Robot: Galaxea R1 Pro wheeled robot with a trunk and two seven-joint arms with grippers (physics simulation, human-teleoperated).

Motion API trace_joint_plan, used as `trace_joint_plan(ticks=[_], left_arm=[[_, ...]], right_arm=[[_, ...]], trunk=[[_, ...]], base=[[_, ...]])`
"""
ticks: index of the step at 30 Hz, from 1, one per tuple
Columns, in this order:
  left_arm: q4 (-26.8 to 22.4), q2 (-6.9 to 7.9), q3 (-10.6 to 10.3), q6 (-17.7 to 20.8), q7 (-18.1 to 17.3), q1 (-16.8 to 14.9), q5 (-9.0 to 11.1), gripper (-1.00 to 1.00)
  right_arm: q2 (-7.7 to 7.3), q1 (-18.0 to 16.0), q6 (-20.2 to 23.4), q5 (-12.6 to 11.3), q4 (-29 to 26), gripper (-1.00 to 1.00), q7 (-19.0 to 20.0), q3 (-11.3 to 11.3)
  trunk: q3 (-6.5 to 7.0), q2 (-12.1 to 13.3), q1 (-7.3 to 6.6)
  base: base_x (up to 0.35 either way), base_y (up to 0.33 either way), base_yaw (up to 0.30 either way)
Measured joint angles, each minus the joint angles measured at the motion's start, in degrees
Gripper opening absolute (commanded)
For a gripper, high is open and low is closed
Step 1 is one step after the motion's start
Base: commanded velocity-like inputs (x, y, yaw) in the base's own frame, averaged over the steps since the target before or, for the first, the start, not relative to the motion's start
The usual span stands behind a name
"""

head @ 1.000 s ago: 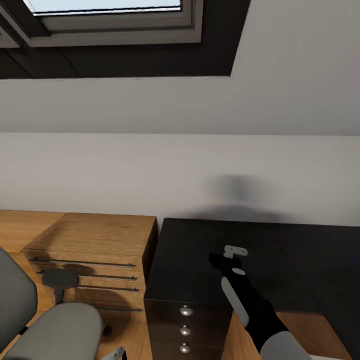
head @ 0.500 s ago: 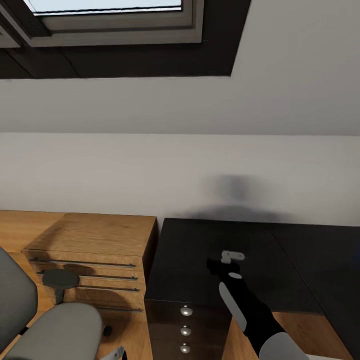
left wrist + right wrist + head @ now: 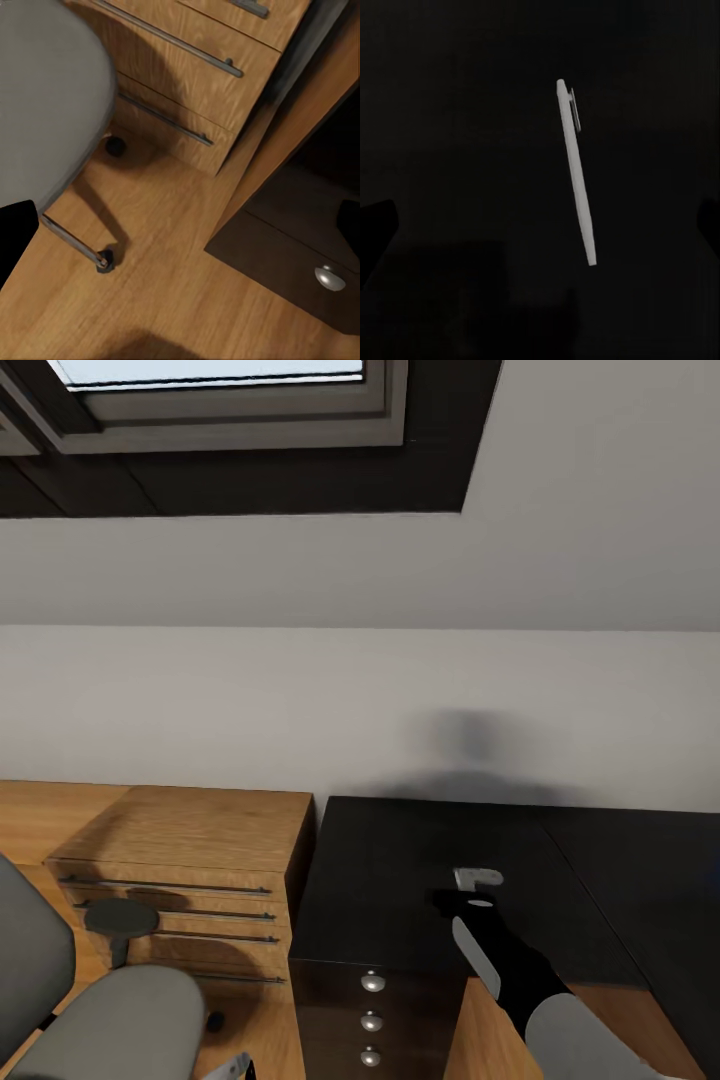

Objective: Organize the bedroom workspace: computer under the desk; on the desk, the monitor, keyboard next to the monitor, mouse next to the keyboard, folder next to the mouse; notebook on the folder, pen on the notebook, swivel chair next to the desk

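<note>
The pen, a slim pale-grey stick with a clip at one end, lies flat on the black counter, directly under the right gripper. Its jaws stand wide apart, their dark tips just showing at either edge of the right wrist view, with nothing between them.

The pen should be light and stiff, but smooth and round enough to roll or skid on the hard top. I would pinch it across the barrel near its middle, clear of the clip, jaws set square to its length.

From the head view the right arm hangs over the counter above the drawer unit, but the pen itself is hidden there. The left wrist view instead shows the swivel chair, its castors on the plank floor, beside the light-wood cabinet; the left jaws are open.
</note>
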Motion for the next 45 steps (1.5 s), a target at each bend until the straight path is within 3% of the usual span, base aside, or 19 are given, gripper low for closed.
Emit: trace_joint_plan(ticks=[14,19,21,22,24,25,29,32,33,35,36,40,45], left_arm=[[-1.34,0.43,0.42,0.02,1.85,0.0,-0.19,1.0],[-5.5,3.77,1.47,3.04,2.07,-0.01,0.18,1.0],[-8.54,5.17,2.17,6.15,2.12,-0.01,0.52,1.0],[-11.98,6.27,3.2,10.51,2.15,-0.01,1.28,1.0],[-15.73,7.13,4.89,15.67,2.12,-0.02,2.75,1.0],[-19.19,7.68,7.12,20.93,2.13,-0.03,4.55,1.0],[-25.12,8.18,12.13,33.15,2.16,-0.01,6.72,1.0],[-28.92,8.36,14.45,41.59,2.13,0.04,7.47,1.0],[-31.35,8.43,15.42,46.01,2.16,0.04,7.77,1.0],[-33.7,8.43,16.4,49.14,2.21,0.05,8.03,1.0],[-36.57,8.18,18.16,52.18,2.17,0.05,8.37,1.0],[-38.14,7.37,19.29,53.29,2.08,0.06,8.58,1.0],[-38.91,6.71,19.88,50.46,1.86,0.06,8.52,1.0]], right_arm=[[-0.88,-1.03,2.5,-0.08,0.5,1.0,0.05,-0.01],[-1.16,-1.07,3.19,-0.01,0.53,1.0,0.1,-0.08],[-1.19,-1.08,3.31,0.01,0.53,1.0,0.11,-0.09],[-1.22,-1.08,3.4,0.02,0.55,1.0,0.11,-0.1],[-1.23,-1.08,3.48,0.02,0.56,1.0,0.11,-0.1],[-1.24,-1.08,3.54,0.03,0.57,1.0,0.11,-0.1],[-1.24,-1.08,3.84,0.02,0.64,1.0,0.11,-0.08],[-1.21,-1.13,4.52,0.02,1.17,1.0,0.1,-0.04],[-1.2,-1.37,5.13,0.05,1.85,1.0,0.1,-0.03],[-1.19,-1.97,5.76,0.08,2.69,1.0,0.1,-0.03],[-1.19,-3.48,6.44,0.14,4.34,1.0,0.09,-0.03],[-1.18,-4.51,6.77,0.12,5.65,1.0,0.09,-0.04],[-1.23,-4.95,6.9,0.15,6.26,1.0,0.1,-0.06]], trunk=[[0.0,0.0,0.0],[0.0,0.0,0.0],[0.0,0.0,0.0],[0.01,0.0,0.0],[0.0,0.0,0.0],[0.01,0.0,0.0],[0.0,0.0,0.0],[0.0,0.0,0.0],[0.01,0.0,0.0],[0.0,0.0,0.0],[0.01,0.0,0.0],[0.0,0.0,0.0],[0.0,0.0,0.0]], base=[[0.0,0.0,0.0],[0.0,0.0,0.0],[0.0,0.0,0.0],[0.0,0.0,0.0],[0.0,0.0,0.0],[0.0,0.0,0.0],[0.0,0.0,0.0],[0.0,0.0,0.0],[0.0,0.0,0.0],[0.0,0.0,0.0],[0.0,0.0,0.0],[0.0,0.0,0.0],[0.0,0.0,0.0]])
